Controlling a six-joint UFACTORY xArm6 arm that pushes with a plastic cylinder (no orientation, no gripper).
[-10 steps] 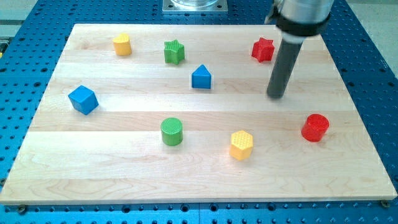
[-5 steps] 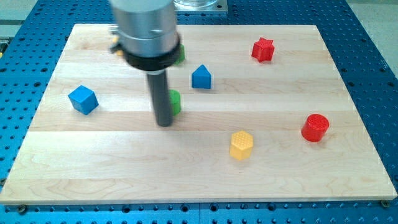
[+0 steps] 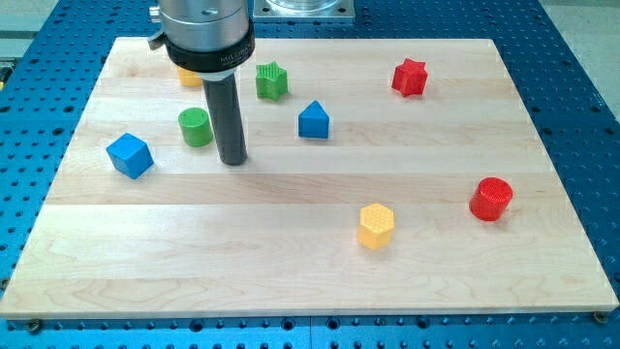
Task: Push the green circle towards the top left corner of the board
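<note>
The green circle was seen on the left half of the wooden board, standing upright between the blue cube at the view's left and the dark rod, well short of the board's top left corner. My tip was set down on the board just to the view's right of the green circle and slightly lower, close beside it; whether the two were touching could not be told. No claw was carried by the arm, only the straight rod, so no open or closed state could be reported. A yellow block was partly hidden behind the rod's wide collar near the view's top, its shape not made out. The green star was found just right of the collar, with the blue triangle-topped block below and to its right. The red star was placed near the top right, the red cylinder near the right edge, and the yellow hexagon lower, towards the middle. The board was laid on a blue perforated desk.
</note>
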